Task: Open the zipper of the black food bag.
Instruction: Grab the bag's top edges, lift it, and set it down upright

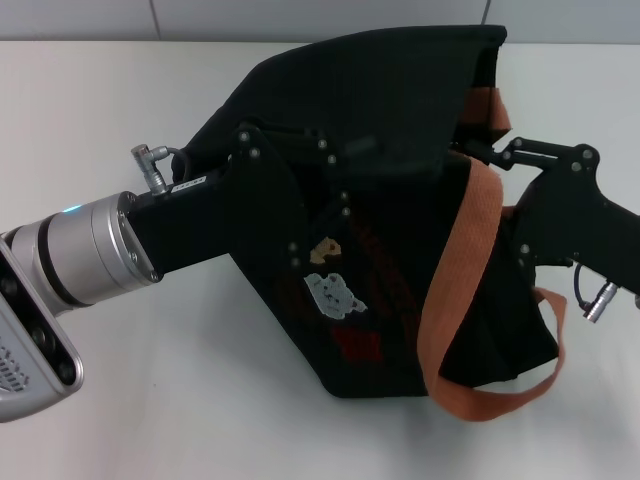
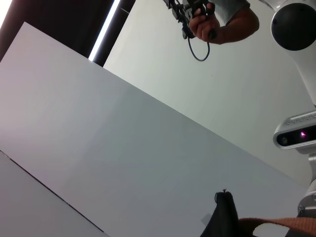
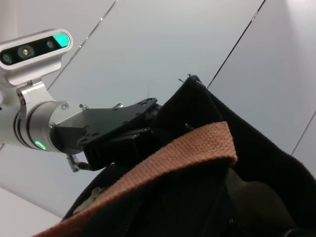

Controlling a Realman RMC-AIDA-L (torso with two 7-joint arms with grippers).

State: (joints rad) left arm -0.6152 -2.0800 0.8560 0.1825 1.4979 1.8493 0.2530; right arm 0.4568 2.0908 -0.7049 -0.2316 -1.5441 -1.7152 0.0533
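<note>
The black food bag (image 1: 390,110) lies tilted on the white table (image 1: 150,400), with its bear patches (image 1: 335,292) and red lettering facing up. My left gripper (image 1: 335,170) reaches in from the left and is shut on the bag's fabric near its raised top rim. The right wrist view shows the same left gripper (image 3: 148,118) against the bag (image 3: 256,163). My right gripper (image 1: 480,152) comes from the right to the bag's top, beside an orange strap (image 1: 460,270). Black fabric hides the zipper, and I cannot make it out. A corner of the bag (image 2: 224,217) shows in the left wrist view.
One orange strap loops past the bag's base toward the table's front edge (image 1: 500,405). A wall stands behind the table. In the left wrist view a person's hand (image 2: 217,22) holds a device with a cable high up.
</note>
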